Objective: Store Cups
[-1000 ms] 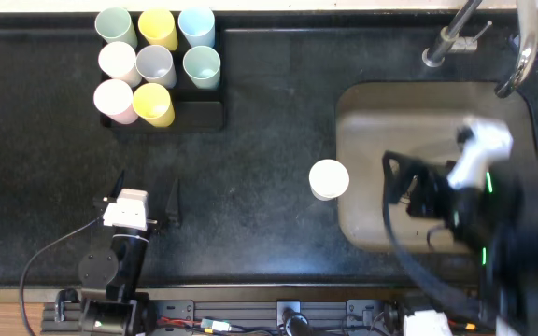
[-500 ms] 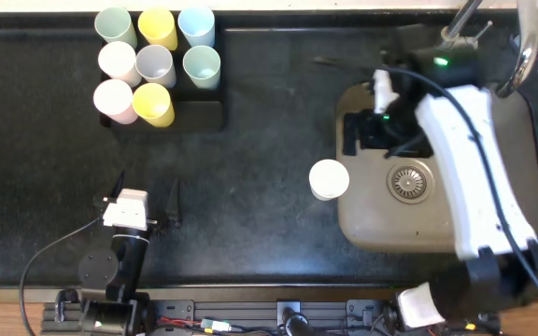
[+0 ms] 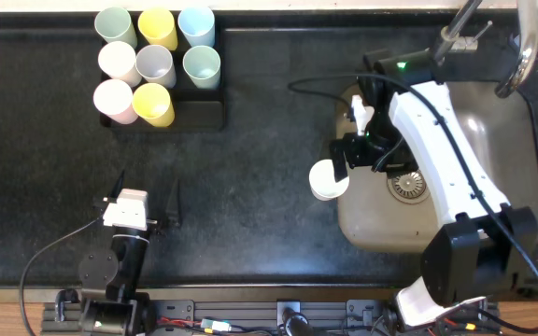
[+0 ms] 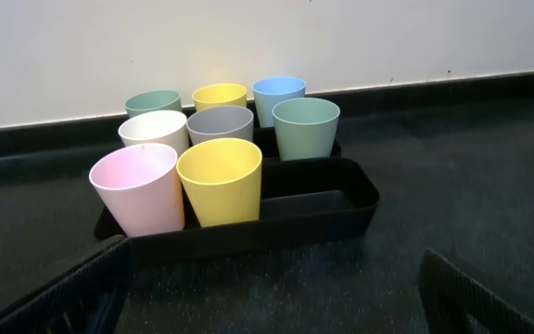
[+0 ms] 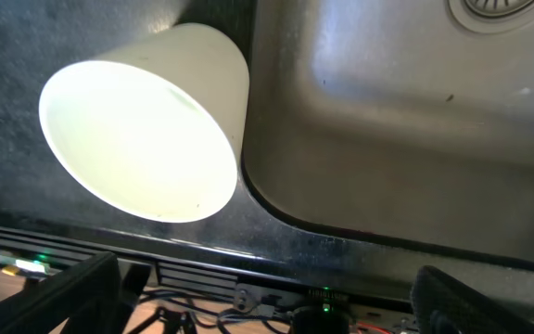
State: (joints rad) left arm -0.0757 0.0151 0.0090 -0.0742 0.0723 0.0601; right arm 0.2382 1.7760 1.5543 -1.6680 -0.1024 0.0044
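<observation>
Where the dark, speckled countertop (image 3: 269, 121) meets the left rim of the steel sink (image 3: 502, 112), you will find the white cup (image 3: 329, 179). It stands upright, mouth up, on the countertop, just beside the rim and outside the basin. Its wall is smooth, plain and tapered, wider at the mouth than at the base.

Check the right gripper (image 3: 355, 157). It hangs over the sink's left edge, close to the white cup. In the right wrist view its two dark fingers (image 5: 63, 292) stand wide apart, with the cup ahead of them and not gripped. The arm's white shell crosses the basin near the round, perforated drain (image 3: 407, 184). A metal faucet (image 3: 456, 33) stands at the back of the sink.

Check the left gripper (image 3: 145, 196). It hovers over the left side of the countertop, well apart from the white cup, with its fingers spread apart.

Locate the tray (image 4: 341, 199), a black rectangular holder at the back left of the countertop. It holds eight stored cups (image 3: 155, 65), all upright and tapered:
- back row: mint, yellow, blue
- middle row: white, grey, teal
- front row: pink, yellow

The front place beside the yellow one is bare.
</observation>
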